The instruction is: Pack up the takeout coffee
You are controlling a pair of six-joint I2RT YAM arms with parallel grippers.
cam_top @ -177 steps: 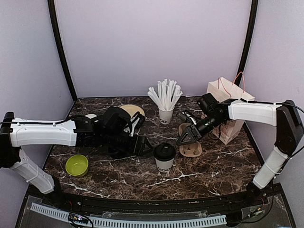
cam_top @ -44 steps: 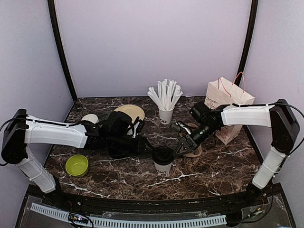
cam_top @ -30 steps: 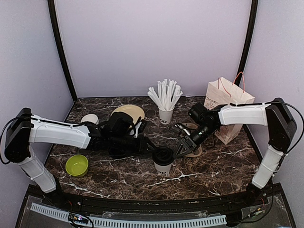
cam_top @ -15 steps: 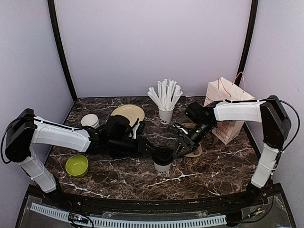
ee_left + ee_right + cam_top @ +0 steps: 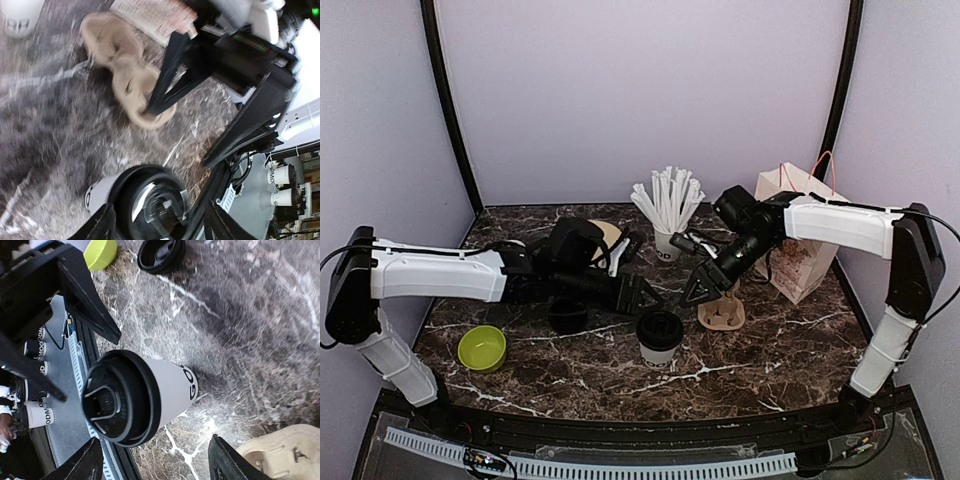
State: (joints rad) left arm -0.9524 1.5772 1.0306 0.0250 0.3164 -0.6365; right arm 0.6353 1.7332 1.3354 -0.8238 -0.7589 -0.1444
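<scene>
The takeout coffee (image 5: 660,335) was seen upright and ungrasped at the middle of the desk (image 5: 770,350), toward its near edge. The left gripper (image 5: 642,296) and right gripper (image 5: 697,290) were held spread apart just above it, probably readied for a lift into the pulp carrier (image 5: 722,312) beside it.

Bare tabletop (image 5: 770,350) before lidded cup (image 5: 660,335); cardboard carrier (image 5: 721,313) just beside, straws (image 5: 668,200) behind

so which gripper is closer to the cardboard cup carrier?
Right. The right gripper hangs at the left edge of the carrier; the left gripper sits farther left, by the lidded cup.
</scene>
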